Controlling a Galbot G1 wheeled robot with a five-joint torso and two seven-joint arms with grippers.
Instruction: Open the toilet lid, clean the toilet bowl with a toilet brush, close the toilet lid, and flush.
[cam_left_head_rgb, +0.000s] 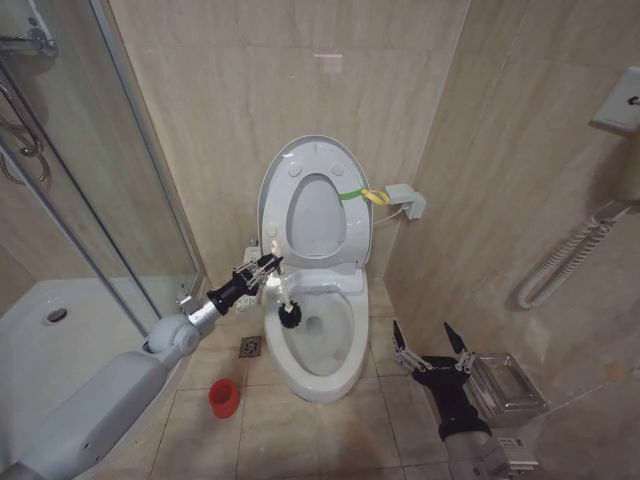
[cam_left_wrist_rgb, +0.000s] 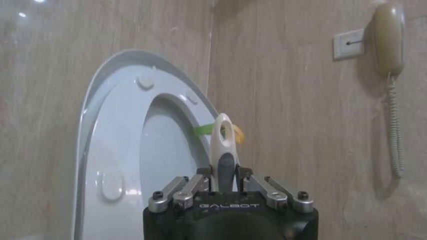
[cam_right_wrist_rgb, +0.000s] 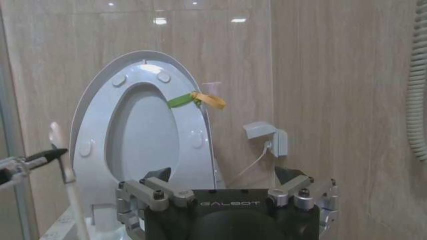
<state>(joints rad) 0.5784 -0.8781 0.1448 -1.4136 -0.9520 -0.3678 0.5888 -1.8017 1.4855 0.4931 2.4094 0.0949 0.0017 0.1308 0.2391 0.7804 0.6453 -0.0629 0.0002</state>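
Observation:
The toilet lid (cam_left_head_rgb: 272, 180) stands raised against the back wall, with the ring seat (cam_left_head_rgb: 345, 240) up in front of it and a yellow-green strap (cam_left_head_rgb: 352, 193) at its edge. Below lies the open toilet bowl (cam_left_head_rgb: 322, 378). My left gripper (cam_left_head_rgb: 262, 268) is shut on the white handle of the toilet brush (cam_left_head_rgb: 281, 288). The dark bristle head (cam_left_head_rgb: 290, 317) hangs at the bowl's left inner rim. The left wrist view shows the handle (cam_left_wrist_rgb: 223, 147) clamped in that gripper (cam_left_wrist_rgb: 225, 175), with the lid (cam_left_wrist_rgb: 100, 85) behind. My right gripper (cam_left_head_rgb: 430, 345) waits open, low to the right of the bowl.
A red holder cup (cam_left_head_rgb: 224, 396) and a floor drain (cam_left_head_rgb: 250, 347) sit on the tiles left of the bowl. The glass shower enclosure (cam_left_head_rgb: 90, 200) bounds the left. A metal box (cam_left_head_rgb: 505, 385), a coiled telephone cord (cam_left_head_rgb: 570, 255) and a wall socket (cam_left_head_rgb: 405, 200) are on the right.

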